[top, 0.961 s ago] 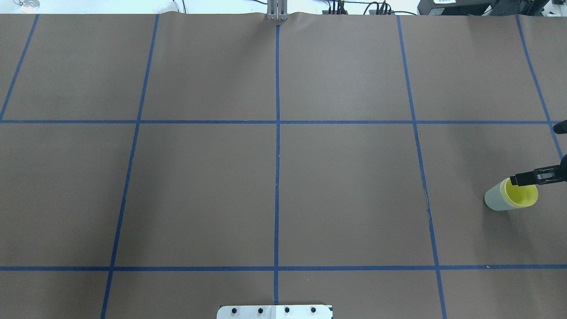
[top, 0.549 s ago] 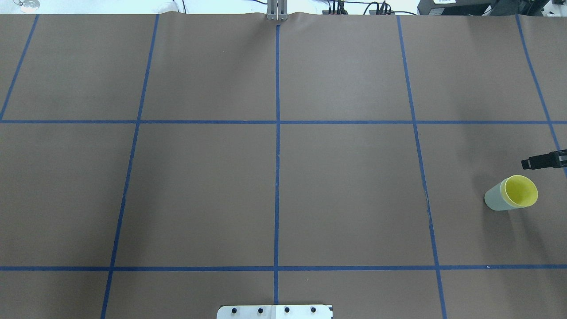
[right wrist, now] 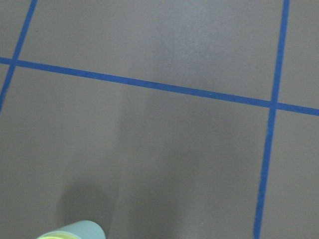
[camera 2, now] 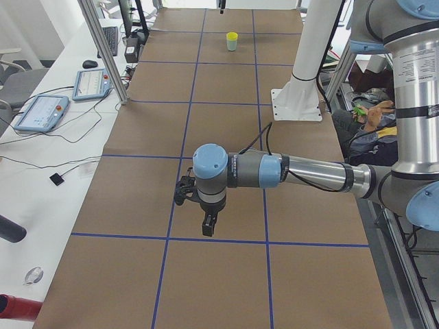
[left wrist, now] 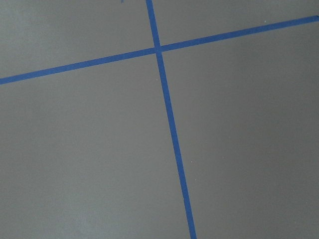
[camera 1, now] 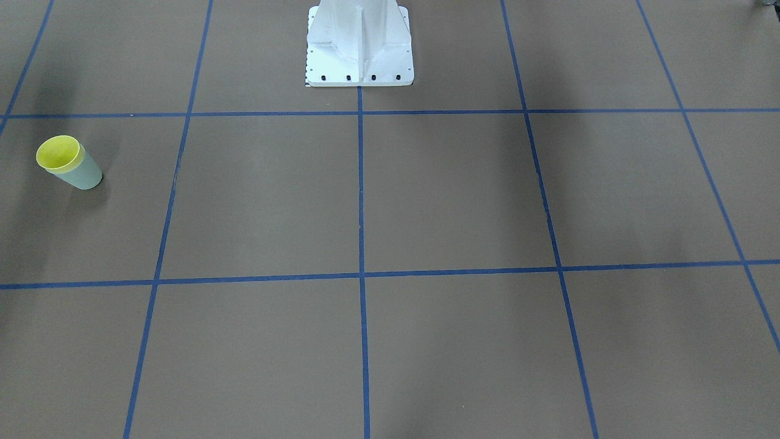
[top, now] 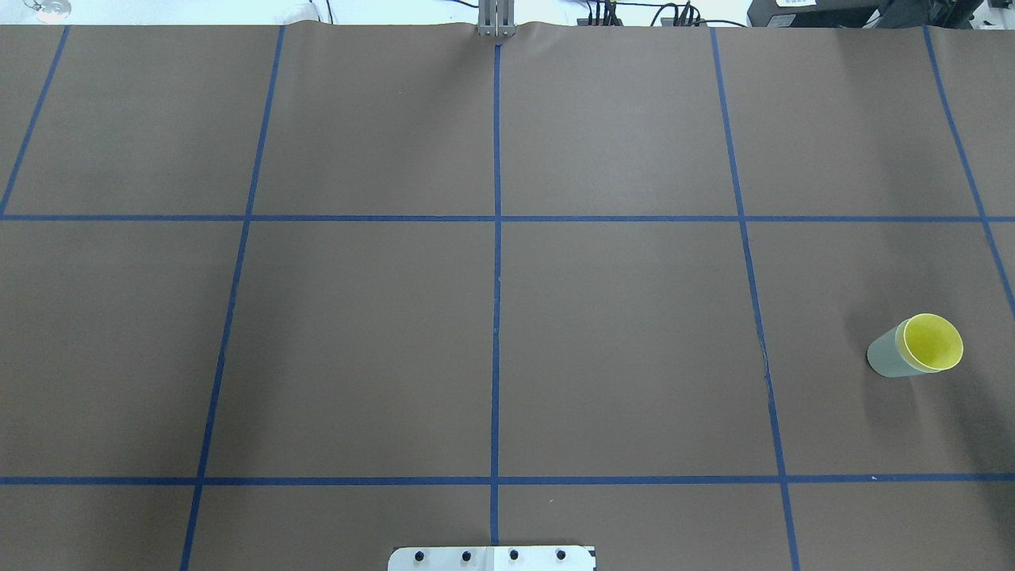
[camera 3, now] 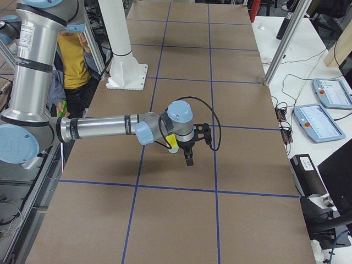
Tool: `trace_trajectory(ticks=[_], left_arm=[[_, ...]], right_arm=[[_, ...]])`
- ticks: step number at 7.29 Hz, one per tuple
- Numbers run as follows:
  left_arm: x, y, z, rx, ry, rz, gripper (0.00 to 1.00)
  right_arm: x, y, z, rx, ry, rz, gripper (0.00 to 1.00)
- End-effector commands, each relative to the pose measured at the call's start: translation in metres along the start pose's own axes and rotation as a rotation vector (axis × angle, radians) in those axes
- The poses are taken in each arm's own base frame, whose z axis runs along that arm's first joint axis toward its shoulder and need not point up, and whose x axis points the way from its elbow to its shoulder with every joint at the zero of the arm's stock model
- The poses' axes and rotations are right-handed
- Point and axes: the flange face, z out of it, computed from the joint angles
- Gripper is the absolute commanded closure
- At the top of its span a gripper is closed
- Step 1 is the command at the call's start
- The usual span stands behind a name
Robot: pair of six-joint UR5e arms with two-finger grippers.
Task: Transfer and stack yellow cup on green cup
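No text, label, brand or number can be read anywhere.

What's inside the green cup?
The yellow cup sits nested in the green cup. Only its rim and inside show; the green cup's wall hides the rest of it.

The yellow cup (camera 1: 58, 152) sits nested inside the green cup (camera 1: 85, 175), with only its rim band and bright inside showing above the green wall. The stacked pair stands on the brown surface (camera 1: 457, 195) near the view's left edge, which is the robot's right side. It is in the middle row of squares marked by blue tape lines (camera 1: 361, 183). A soft shadow lies just beside the pair. The white base (camera 1: 359, 42), with dark bolts along its front edge, stands at top centre, well apart from the cups.
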Motion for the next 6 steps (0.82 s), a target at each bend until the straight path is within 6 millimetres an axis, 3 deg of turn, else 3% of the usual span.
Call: trace_trajectory(ticks=[1,2,6], left_arm=[[0.000,0.000,0.001,-0.001,0.000,0.001,0.00],[-0.001,0.000,0.001,-0.002,0.000,-0.002,0.00],[-0.002,0.001,0.002,-0.003,-0.002,-0.010,0.00]], right_arm=[[0.050,0.007,-0.023,-0.104,0.023,0.023,0.00],[0.067,0.032,-0.006,-0.147,0.025,0.063,0.00],[0.087,0.052,0.014,-0.198,0.030,0.112,0.00]])
